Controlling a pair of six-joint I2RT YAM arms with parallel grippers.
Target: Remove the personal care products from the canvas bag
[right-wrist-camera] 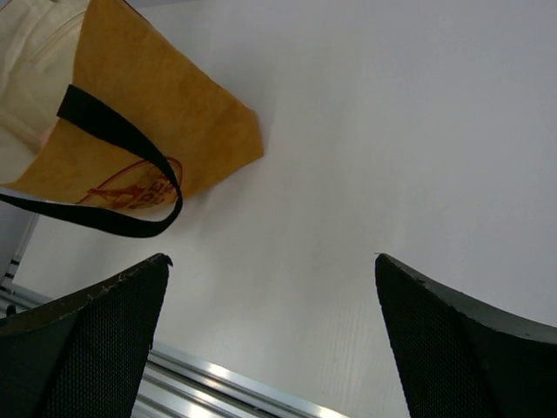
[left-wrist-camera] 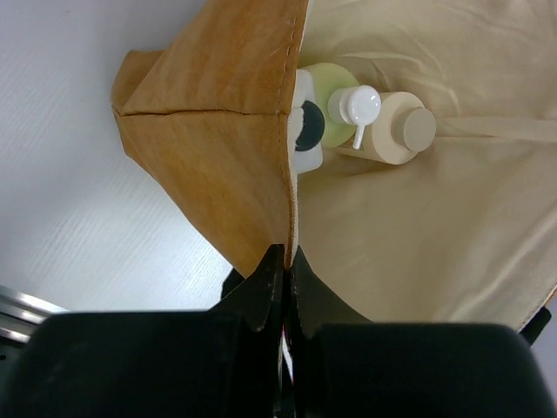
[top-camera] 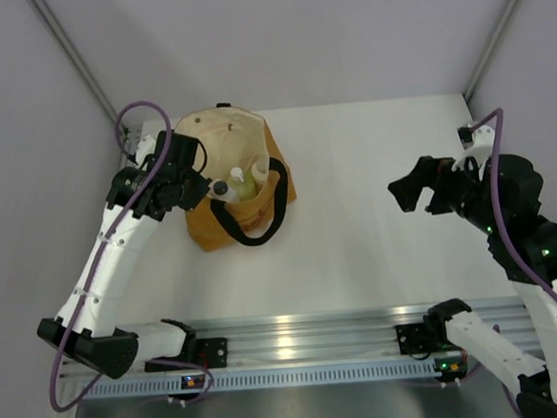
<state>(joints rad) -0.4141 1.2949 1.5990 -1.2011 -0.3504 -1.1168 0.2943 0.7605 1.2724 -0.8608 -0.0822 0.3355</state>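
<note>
**Personal care products:** three in view, all inside the canvas bag (top-camera: 241, 145), standing touching in a row, caps up
- whitish bottle with black cap (left-wrist-camera: 306, 129), hard against the bag's wall and partly hidden by it
- yellow-green bottle with white pump cap (left-wrist-camera: 355, 104), in the middle
- cream jar (left-wrist-camera: 399, 129), at the far end of the row, on the cream lining

**Canvas bag:** mustard-tan outside, cream inside, mouth gaping; it sits in the far left quarter of the table (top-camera: 385, 230). One black loop handle (top-camera: 258, 231) hangs over its near right side

**Left gripper** (left-wrist-camera: 284, 261): clenched on the bag's rim, fabric pinched between the two fingers at the seam, just beside the bottles

**Right gripper** (right-wrist-camera: 271, 258): released, jaws spread wide with nothing between them, held above bare tabletop near the right edge, well apart from the bag
</note>
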